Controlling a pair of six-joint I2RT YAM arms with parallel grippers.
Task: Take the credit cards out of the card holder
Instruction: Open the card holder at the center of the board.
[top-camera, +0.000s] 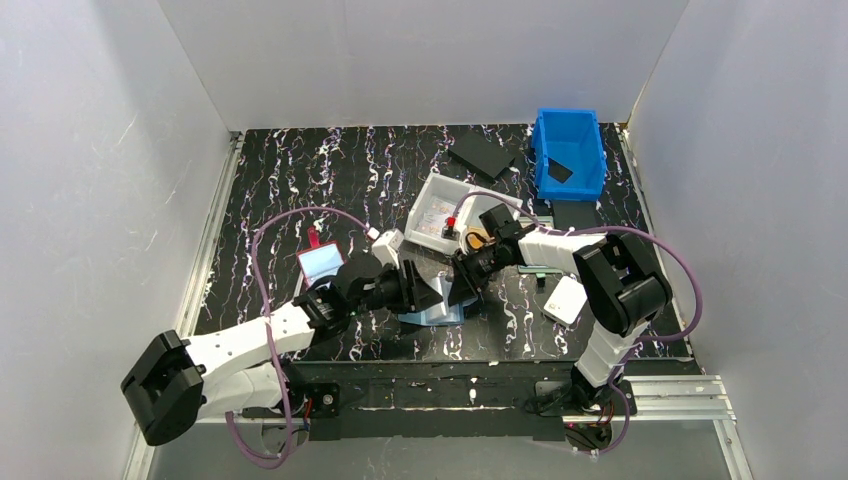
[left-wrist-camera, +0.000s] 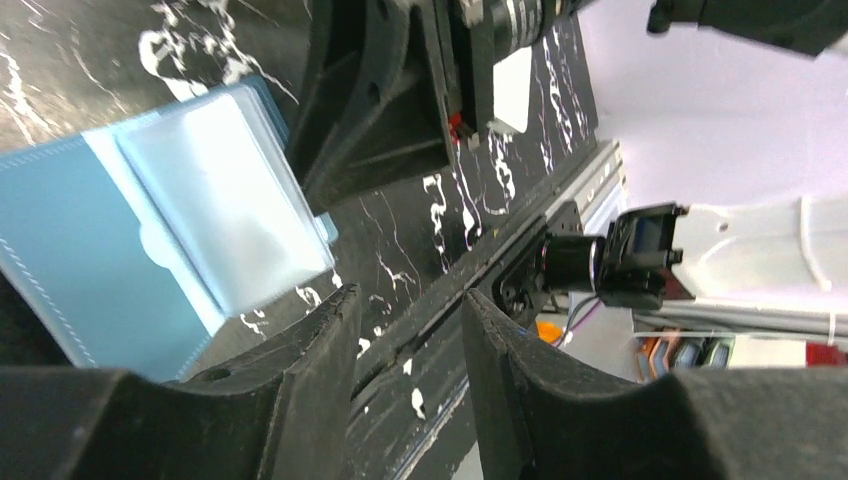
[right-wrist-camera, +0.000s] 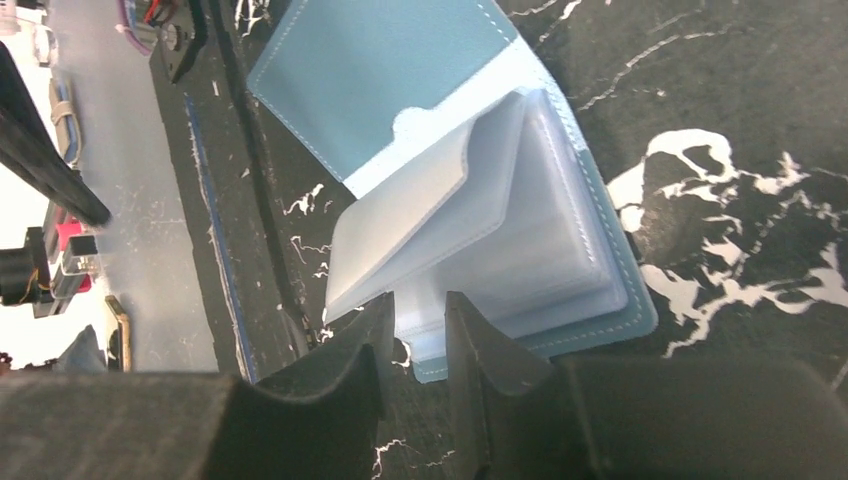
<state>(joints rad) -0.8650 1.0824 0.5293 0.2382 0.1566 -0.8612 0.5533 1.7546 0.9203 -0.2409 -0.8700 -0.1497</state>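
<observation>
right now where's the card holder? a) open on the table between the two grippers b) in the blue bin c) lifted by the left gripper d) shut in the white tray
a: the card holder lies open on the table, left gripper and right gripper either side.

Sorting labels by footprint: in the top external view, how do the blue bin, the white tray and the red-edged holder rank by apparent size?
1. The blue bin and the white tray look about alike. The right arm hides part of the tray, so I leave them unranked.
2. The red-edged holder is clearly the smallest.
</observation>
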